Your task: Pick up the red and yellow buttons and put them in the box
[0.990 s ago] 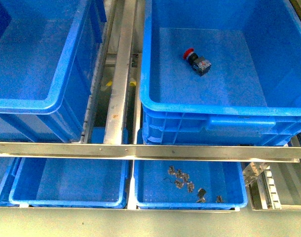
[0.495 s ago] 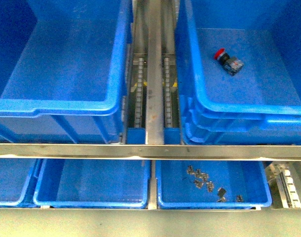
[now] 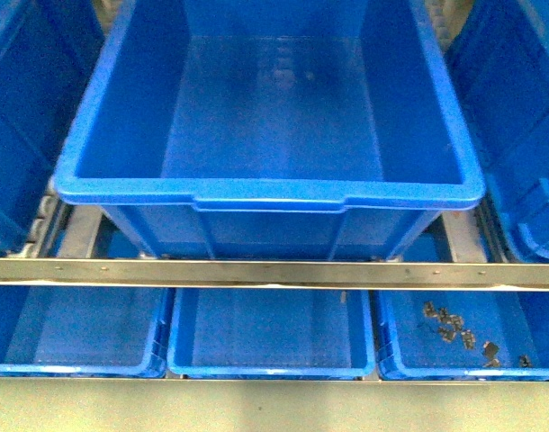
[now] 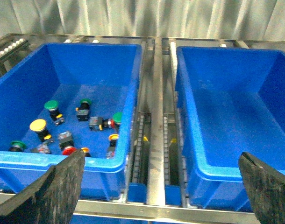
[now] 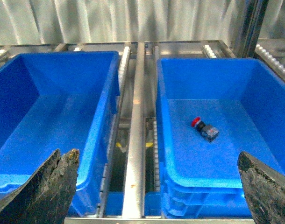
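Blue box (image 5: 203,59), right of the middle crate (image 3: 256,191), w/ one red button (image 5: 195,122) lying on its side on the floor inside. Left crate (image 4: 110,164) on the other side: yellow button (image 4: 38,125), second red button (image 4: 67,150) & green buttons (image 4: 51,106) on its floor. Left gripper (image 4: 161,156): jaws wide apart, holding nothing. Right gripper (image 5: 156,154): jaws apart too, nothing betw. them. Tiny metal bits (image 3: 454,326) in low tray (image 3: 463,371).
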